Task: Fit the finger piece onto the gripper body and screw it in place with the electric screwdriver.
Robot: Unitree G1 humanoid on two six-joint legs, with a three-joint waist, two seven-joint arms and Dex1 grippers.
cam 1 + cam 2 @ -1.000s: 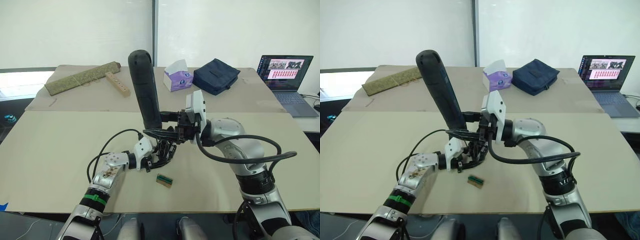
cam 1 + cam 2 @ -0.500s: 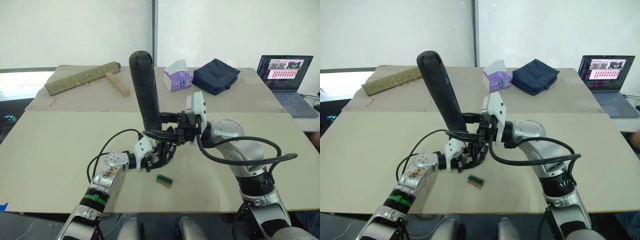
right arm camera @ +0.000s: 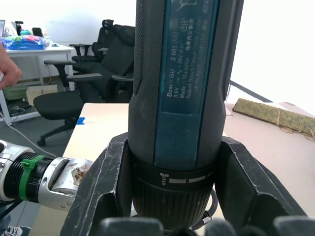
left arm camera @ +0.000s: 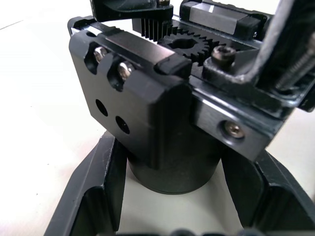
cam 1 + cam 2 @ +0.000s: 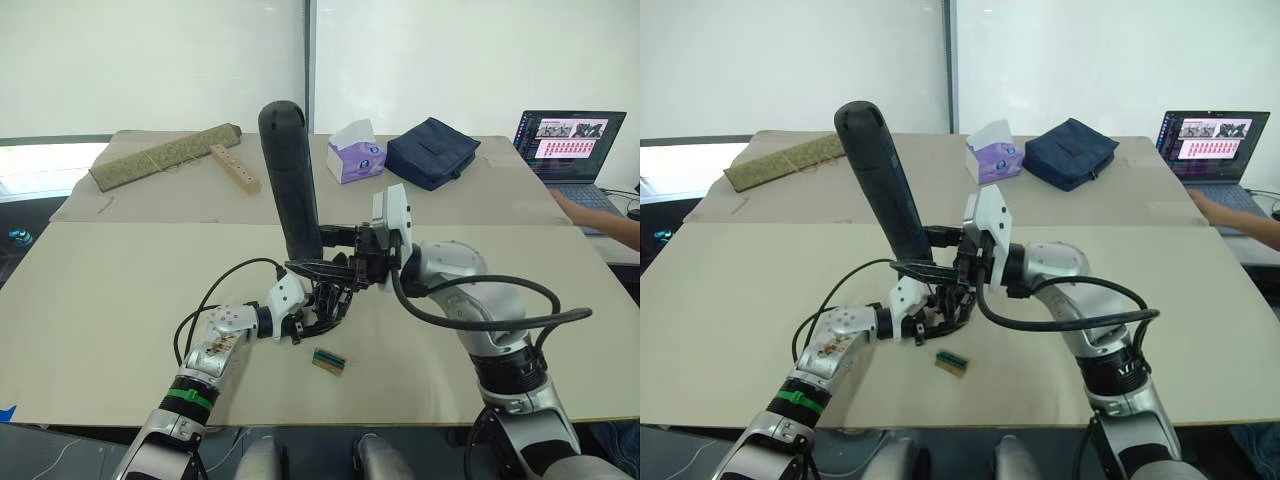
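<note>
Near the bench centre, the left gripper had its fingers closed around the gripper body's round base. At its 12 o'clock, the right gripper clamped the near-upright electric screwdriver, tip down onto the body.

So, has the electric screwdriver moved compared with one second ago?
No. The electric screwdriver keeps the same tilt, its top still left of the tissue box, with the right gripper shut on it above the gripper body.
</note>
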